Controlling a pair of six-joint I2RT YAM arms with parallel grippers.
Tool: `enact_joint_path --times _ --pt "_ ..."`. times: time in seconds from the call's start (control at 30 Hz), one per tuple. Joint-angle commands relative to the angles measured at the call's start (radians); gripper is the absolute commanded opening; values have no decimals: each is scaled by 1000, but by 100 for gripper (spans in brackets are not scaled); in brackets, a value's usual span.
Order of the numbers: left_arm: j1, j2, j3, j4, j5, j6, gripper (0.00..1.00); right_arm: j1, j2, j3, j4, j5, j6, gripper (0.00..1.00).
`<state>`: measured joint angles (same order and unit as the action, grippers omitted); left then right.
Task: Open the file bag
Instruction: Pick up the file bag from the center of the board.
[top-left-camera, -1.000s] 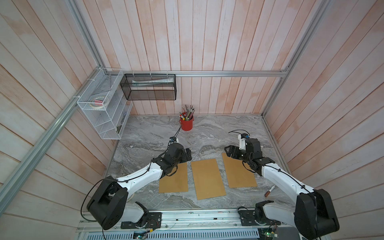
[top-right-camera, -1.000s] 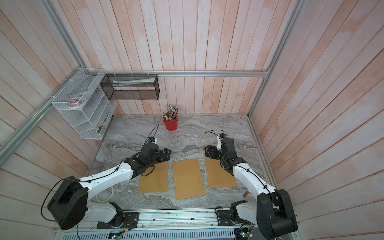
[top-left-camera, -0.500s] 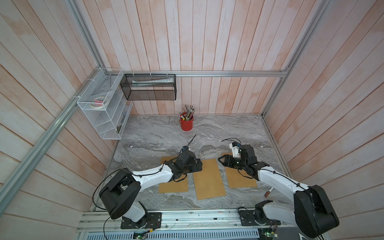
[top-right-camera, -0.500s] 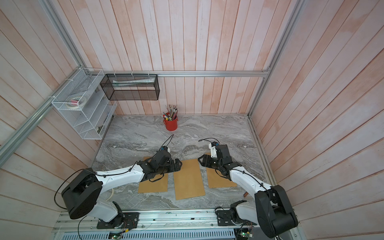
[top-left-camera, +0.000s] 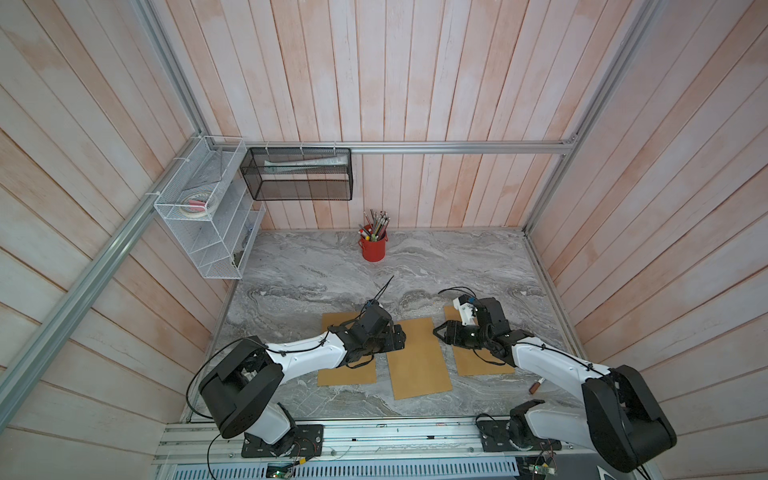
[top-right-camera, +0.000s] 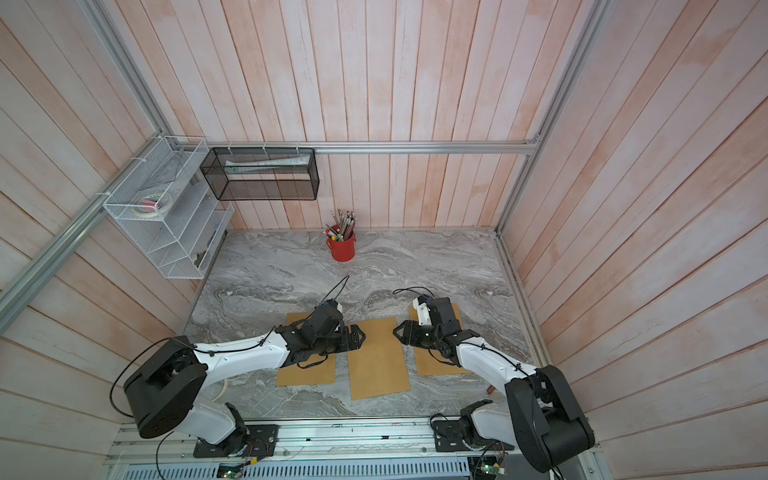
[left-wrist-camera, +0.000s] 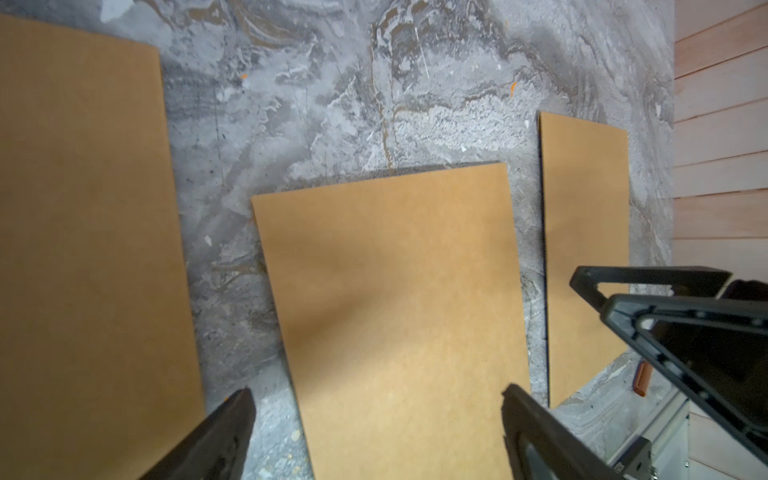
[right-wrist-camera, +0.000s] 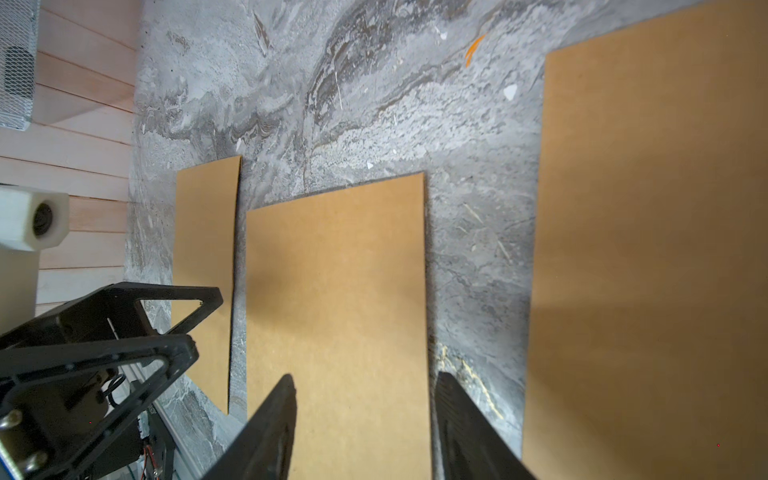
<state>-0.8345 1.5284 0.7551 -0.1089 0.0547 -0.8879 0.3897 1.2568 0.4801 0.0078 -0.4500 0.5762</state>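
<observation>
top views / file bag: the file bag (top-left-camera: 419, 361) lies flat on the marble surface (top-left-camera: 311, 282), middle of three alike. it sits between a left bag (top-left-camera: 347, 374) and a right bag (top-left-camera: 482, 365), apart from both and a little skewed.
top views / left hand: the left hand (top-left-camera: 401, 338) is low over the file bag's far left corner, fingers spread, holding nothing.
top views / right hand: the right hand (top-right-camera: 397, 332) is just off the far right corner, facing the left hand. the two are near each other across the far edge.
left wrist / left hand: the left hand (left-wrist-camera: 376, 390) is released, fingers wide, with the file bag (left-wrist-camera: 395, 291) lying below the gap. contact cannot be told.
left wrist / right hand: the right hand (left-wrist-camera: 665, 299) shows at the side, close in.
right wrist / right hand: the right hand (right-wrist-camera: 365, 377) has its fingers part-way apart and grips nothing. the long edge of the file bag (right-wrist-camera: 336, 291) runs under the gap.
right wrist / bag face: plain brown. no flap, string or mouth shows, so which end opens cannot be told.
risk / skid: the thin bag lies flat on a hard surface. a finger that fails to get under the edge would likely shove it toward a neighbour.
risk / pinch: closing on both layers at once would clamp the bag shut, not open.
risk / wrong end: with nothing marking the mouth, the hands may work a sealed edge.
risk / clash: the hands sit close at one edge, so any inward reach could knock them together.
</observation>
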Motion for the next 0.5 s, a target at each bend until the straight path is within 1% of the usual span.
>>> enact_joint_path --times 0.0,0.03,0.17,0.4,0.47 --pt "-7 34 -13 13 37 -5 85 8 7 -17 15 -25 6 54" --pt "-8 40 -12 14 40 -6 80 9 8 -19 15 -28 5 54" --pt "-9 58 -13 13 48 -8 67 11 17 -32 18 -33 2 54" --pt "-9 86 -13 13 51 -16 57 11 69 -43 25 -52 -10 53" --pt "-9 91 -13 12 50 -19 53 11 91 -37 16 -60 -17 53"
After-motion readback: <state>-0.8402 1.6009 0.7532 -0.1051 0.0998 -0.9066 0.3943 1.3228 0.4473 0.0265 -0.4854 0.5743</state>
